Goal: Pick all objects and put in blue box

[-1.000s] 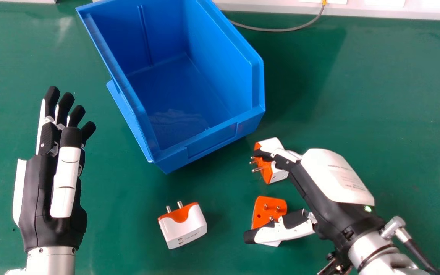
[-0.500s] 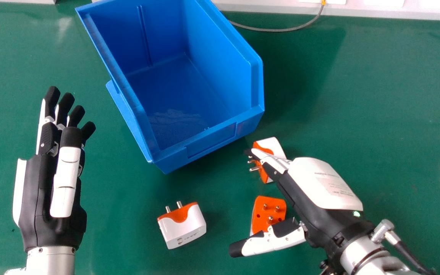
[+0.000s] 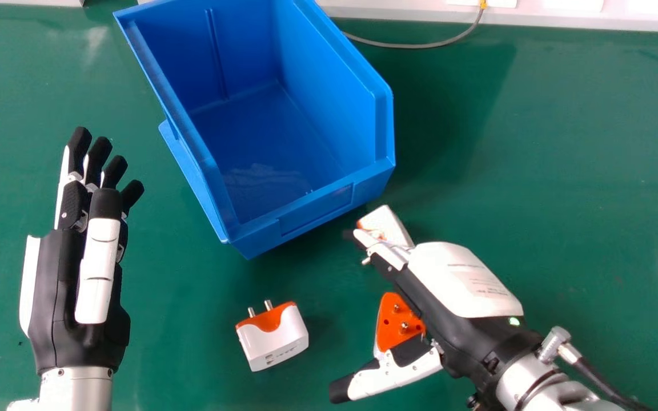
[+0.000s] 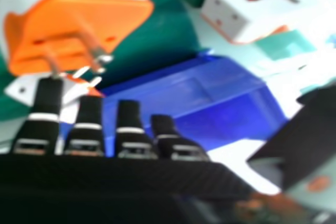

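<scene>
A blue box [image 3: 316, 212] stands left of the middle of a green table [image 3: 592, 171], its back toward the far edge. Its low front faces the robot, likely so that things can be dropped in over the shortest wall. The three white and orange plug adapters are outside it, on the table's nearer part, probably within easy reach of the robot.

The first adapter [image 3: 393, 224] is just beside the box's front right corner, partly covered by the right hand [image 3: 460, 288]. That hand is released, its fingers extended and its thumb spread wide, seemingly to leave room for a grip. With its fingers hiding part of that adapter, it is hard to be sure whether they touch it.

The second adapter [image 3: 387, 325] lies nearer the robot, pins upward, between the right hand's fingers and thumb and partly behind the thumb. So close in, it could get nudged when the hand closes. The third adapter [image 3: 275, 342] lies left of it, well apart, its pins toward the far edge; nothing crowds it, so it should be simpler to take.

The left hand [image 3: 97, 274] is near the table's left edge, open and holding nothing, perhaps kept aside to leave the work to the right.

Counted: three adapters, one box, two hands, one table.
</scene>
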